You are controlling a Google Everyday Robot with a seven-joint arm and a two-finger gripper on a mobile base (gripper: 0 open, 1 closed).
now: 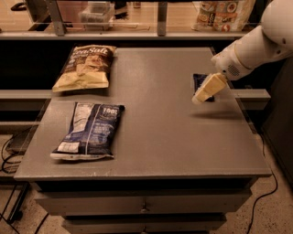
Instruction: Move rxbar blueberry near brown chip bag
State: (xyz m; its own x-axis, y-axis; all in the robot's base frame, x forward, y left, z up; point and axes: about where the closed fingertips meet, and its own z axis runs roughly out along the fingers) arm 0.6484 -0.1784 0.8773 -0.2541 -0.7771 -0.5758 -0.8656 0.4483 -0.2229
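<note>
The rxbar blueberry [199, 81] is a small dark navy bar lying flat near the table's right edge. It is partly hidden behind my gripper [201, 95]. The gripper is cream-coloured, hangs from the white arm [256, 45] that comes in from the upper right, and hovers just over the bar's near end. The brown chip bag [84, 67] lies flat at the far left of the table, dark brown on top with white script and tan-yellow below. It is far from the bar and the gripper.
A large dark blue chip bag [90, 130] with white print lies at the front left. The grey table [160, 137] has drawers below its front edge. A shelf with glass panels and packaged goods [222, 13] runs along the back.
</note>
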